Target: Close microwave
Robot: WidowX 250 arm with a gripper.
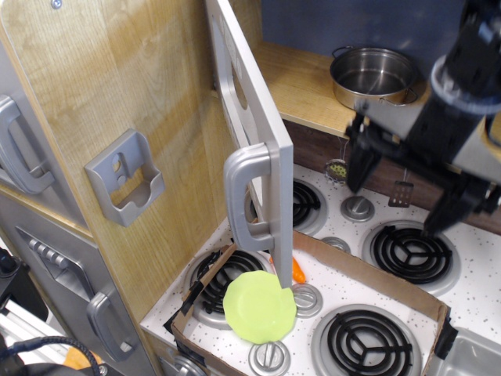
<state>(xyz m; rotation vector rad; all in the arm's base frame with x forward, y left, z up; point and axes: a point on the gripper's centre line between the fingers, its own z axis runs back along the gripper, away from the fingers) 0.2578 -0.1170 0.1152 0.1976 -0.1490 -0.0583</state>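
Microwave door stood swung open, edge-on, its handle facing out and its window mostly hidden. My claw, blurred, hung right of it over the stove surface, prongs apart, holding nothing.

Toy kitchen: wood-grain cabinet wall w/ grey bracket, speckled white stovetop w/ black coil burners, blue back wall, evenly lit.

Lighting's pretty even and bright, no harsh glare. The gripper is smeared with motion blur, while the microwave door to its left stays sharp. Soft shadows under the shelf behind it.
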